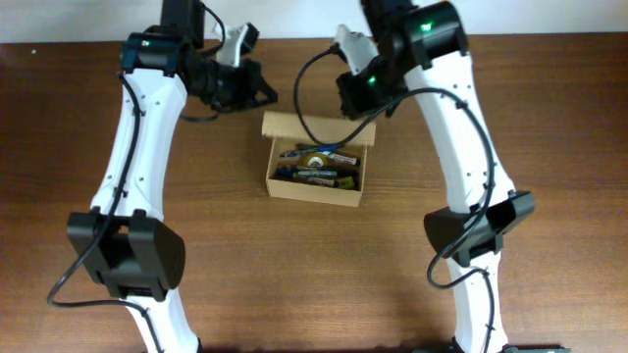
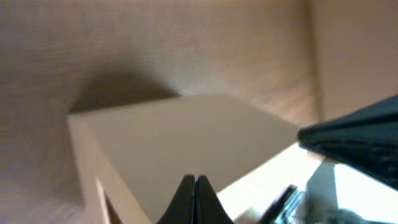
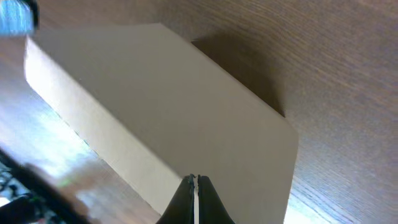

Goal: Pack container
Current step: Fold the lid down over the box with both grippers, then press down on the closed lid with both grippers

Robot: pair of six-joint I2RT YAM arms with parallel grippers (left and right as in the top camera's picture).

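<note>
The container (image 1: 316, 192) is a small tan cardboard box in the middle of the table. Its flap lid (image 1: 316, 128) stands open at the far side. Inside lie several pens and a tape roll (image 1: 316, 163). My left gripper (image 1: 261, 95) is shut and empty just behind the lid's left corner. In the left wrist view its tips (image 2: 195, 182) sit against the plain lid (image 2: 186, 134). My right gripper (image 1: 357, 106) is shut behind the lid's right end. In the right wrist view its tips (image 3: 194, 181) rest over the lid's outer face (image 3: 174, 99).
The brown wooden table (image 1: 549, 118) spreads all round the box. A white wall edge (image 1: 78, 20) runs along the far side. The right arm's dark link (image 2: 360, 137) shows at the right of the left wrist view.
</note>
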